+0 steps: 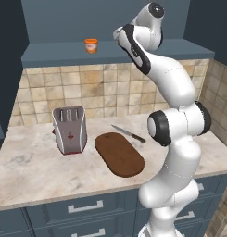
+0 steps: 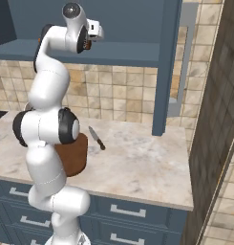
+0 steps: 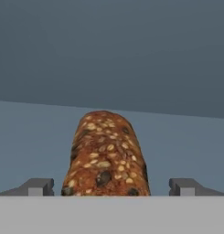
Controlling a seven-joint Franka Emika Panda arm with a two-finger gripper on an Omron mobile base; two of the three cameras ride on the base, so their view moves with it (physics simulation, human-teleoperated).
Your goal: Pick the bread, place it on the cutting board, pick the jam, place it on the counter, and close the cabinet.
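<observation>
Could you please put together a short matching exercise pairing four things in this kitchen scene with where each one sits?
Things:
1. jam
2. bread
3. knife
4. toaster

Places:
A. on the counter, left of the cutting board
B. on the cabinet shelf, between the open gripper's fingertips
C. on the counter, just behind the cutting board
D. alone on the cabinet shelf, left of the arm

Pairs: 1-D, 2-B, 3-C, 4-A

Toaster (image 1: 69,129) upright on worktop, knife (image 1: 128,134) lying flat nr tiled backsplash (image 1: 105,88).
</observation>
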